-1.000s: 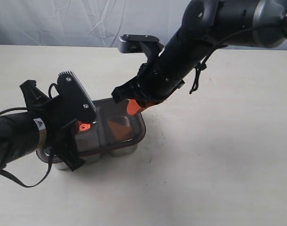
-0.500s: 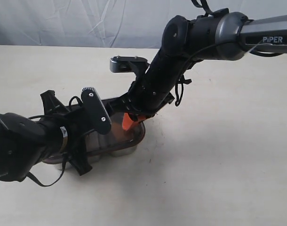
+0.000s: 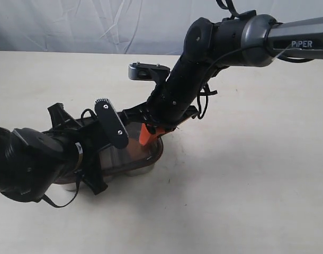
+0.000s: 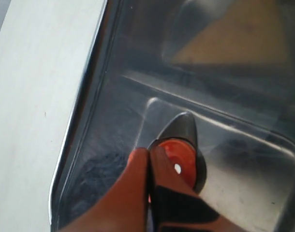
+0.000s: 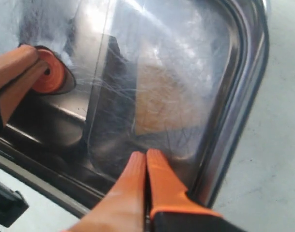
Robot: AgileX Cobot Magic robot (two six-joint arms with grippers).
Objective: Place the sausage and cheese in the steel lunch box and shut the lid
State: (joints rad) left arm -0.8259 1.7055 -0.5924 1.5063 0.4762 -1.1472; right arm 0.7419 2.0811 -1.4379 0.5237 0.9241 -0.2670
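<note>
The lid (image 5: 186, 48) sits on the box (image 3: 134, 170) over the cheese (image 5: 162, 104), sausage unseen; the left gripper (image 4: 148, 157) by the valve (image 4: 180, 153) and the right gripper (image 5: 146, 160) near the rim are both pinched together and empty, so an uneven push could cock the lid or skid the box

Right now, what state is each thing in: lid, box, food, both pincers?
lid, on the steel lunch box, covering it; seal unclear
steel lunch box, covered by the lid
cheese, inside, visible through the lid
sausage, not discernible under the tinted lid
left pincer, shut, tips at the valve
right pincer, shut, tips against the lid near its edge
</note>
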